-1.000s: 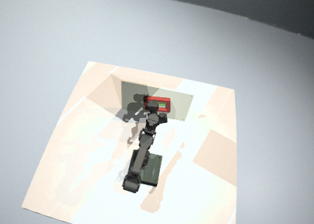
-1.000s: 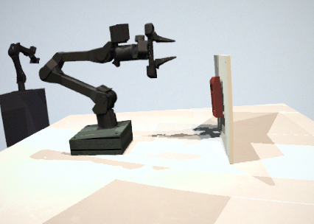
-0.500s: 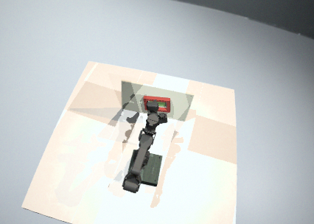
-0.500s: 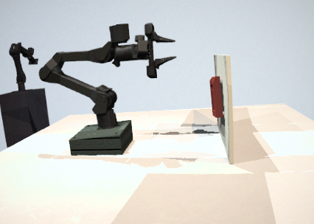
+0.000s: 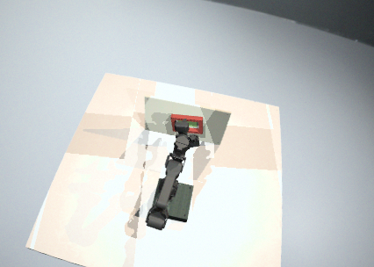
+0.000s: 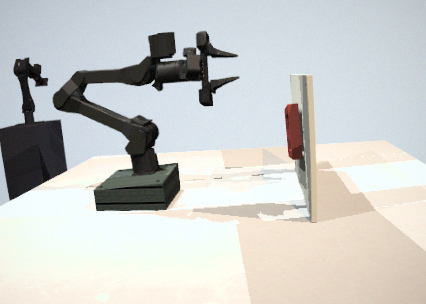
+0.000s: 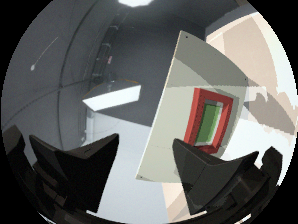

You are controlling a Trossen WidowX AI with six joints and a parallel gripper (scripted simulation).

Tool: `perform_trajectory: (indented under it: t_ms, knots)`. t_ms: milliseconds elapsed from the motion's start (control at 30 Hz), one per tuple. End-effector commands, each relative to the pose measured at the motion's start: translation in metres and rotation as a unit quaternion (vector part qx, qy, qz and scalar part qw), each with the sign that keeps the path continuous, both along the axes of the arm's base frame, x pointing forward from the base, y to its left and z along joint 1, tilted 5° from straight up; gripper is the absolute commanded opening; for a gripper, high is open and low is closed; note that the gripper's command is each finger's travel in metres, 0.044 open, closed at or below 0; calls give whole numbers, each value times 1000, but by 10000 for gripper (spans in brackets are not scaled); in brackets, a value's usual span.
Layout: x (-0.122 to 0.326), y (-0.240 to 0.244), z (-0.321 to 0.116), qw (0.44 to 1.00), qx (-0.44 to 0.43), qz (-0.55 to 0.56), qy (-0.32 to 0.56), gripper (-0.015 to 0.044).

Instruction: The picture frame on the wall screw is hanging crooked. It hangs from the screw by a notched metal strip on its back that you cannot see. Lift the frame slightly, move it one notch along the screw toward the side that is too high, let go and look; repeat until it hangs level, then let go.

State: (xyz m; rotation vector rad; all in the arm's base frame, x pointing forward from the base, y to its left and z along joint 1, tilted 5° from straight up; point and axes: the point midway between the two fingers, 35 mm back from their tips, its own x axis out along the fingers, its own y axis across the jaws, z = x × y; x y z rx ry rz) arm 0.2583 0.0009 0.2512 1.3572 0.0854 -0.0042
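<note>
The red picture frame with a green centre hangs on the front of the upright pale board. Against the board's top edge in the top view, the frame is tilted, its right end higher than its left. The wrist view also shows it out of line with the board's edge. The screw and notched strip are hidden. My gripper is open and empty, fingers one above the other, in front of the board and higher than the frame, touching neither. In the top view my arm covers the frame's lower left part.
The board stands upright on the table. My arm's dark base stands in front of it. Another dark arm on a dark stand is at the far left in the exterior view. Patchy shadows cross the table.
</note>
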Motion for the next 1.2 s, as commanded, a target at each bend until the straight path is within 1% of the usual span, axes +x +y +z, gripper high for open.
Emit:
perform_trajectory:
  t_ms: [0, 900, 967, 1100, 1167]
  knots:
    - [0, -1, 1, 1000, 2, -3, -2, 260]
    - [0, -1, 1, 1000, 2, -3, -2, 260]
    - [1, -1, -8, 1000, 0, 0, 0, 260]
    - [3, -3, -52, 1000, 2, -2, -2, 260]
    - [2, -4, -59, 1000, 2, -3, -2, 260]
